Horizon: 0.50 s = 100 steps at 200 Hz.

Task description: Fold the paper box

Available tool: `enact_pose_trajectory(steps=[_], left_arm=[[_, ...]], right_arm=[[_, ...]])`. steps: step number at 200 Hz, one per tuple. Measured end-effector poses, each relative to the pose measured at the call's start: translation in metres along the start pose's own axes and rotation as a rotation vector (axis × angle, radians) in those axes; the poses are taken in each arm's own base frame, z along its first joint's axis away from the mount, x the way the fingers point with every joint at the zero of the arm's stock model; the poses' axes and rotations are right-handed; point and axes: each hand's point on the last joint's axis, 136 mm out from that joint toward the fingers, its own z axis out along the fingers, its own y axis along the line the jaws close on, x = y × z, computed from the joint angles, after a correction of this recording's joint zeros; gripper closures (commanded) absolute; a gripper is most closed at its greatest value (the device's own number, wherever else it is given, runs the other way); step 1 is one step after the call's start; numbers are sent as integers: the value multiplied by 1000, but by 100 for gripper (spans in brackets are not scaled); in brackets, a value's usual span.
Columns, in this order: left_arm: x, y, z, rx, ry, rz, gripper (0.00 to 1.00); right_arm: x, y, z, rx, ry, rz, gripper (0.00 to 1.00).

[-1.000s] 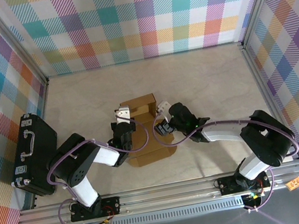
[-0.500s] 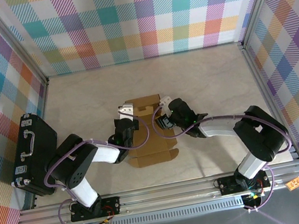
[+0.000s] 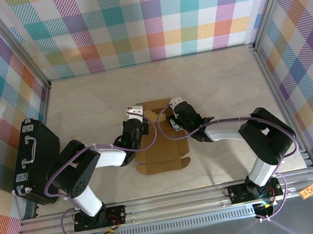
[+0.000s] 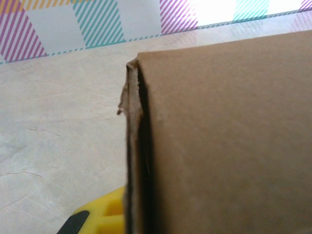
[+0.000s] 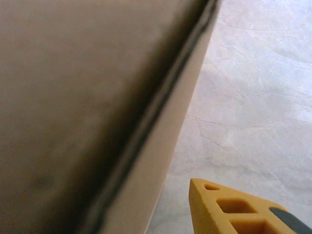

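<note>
The paper box point(image 3: 159, 141) lies mid-table as brown cardboard, its tabbed flap toward the arms and its far walls raised. My left gripper point(image 3: 136, 118) is at the far left wall, shut on it. In the left wrist view one yellow finger point(image 4: 105, 214) presses against the upright cardboard wall point(image 4: 219, 146); the other finger is hidden behind it. My right gripper point(image 3: 173, 109) is at the far right wall. In the right wrist view a yellow finger point(image 5: 229, 207) stands off the cardboard point(image 5: 97, 97) with table showing between them, and its partner is hidden.
A black hard case point(image 3: 35, 161) with a handle lies at the table's left edge, beside the left arm. Checked walls close off the left, far and right sides. An aluminium rail point(image 3: 176, 200) runs along the near edge.
The left gripper moved to the right, and the right one slightly toward the far end of the box, coming in to its right wall with narrowing jaws. The near flap slid slightly toward the arms.
</note>
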Motion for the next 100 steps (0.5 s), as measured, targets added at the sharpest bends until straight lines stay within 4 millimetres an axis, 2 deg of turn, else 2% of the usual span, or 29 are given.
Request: enact_pose_trajectory(steps=[11, 27, 44, 64, 100], left_arm=[[1, -2, 0, 12, 5, -2, 85], [3, -3, -1, 22, 21, 8, 71], [5, -2, -2, 24, 34, 4, 53], [4, -2, -5, 31, 41, -3, 39], [3, 1, -22, 66, 46, -46, 29]], right_arm=[[0, -1, 1, 6, 0, 12, 76], [-2, -2, 1, 16, -5, 20, 81], [-2, -4, 1, 33, -4, 31, 82], [-5, -8, 1, 52, -4, 52, 83], [-6, -10, 0, 68, 10, 90, 84]])
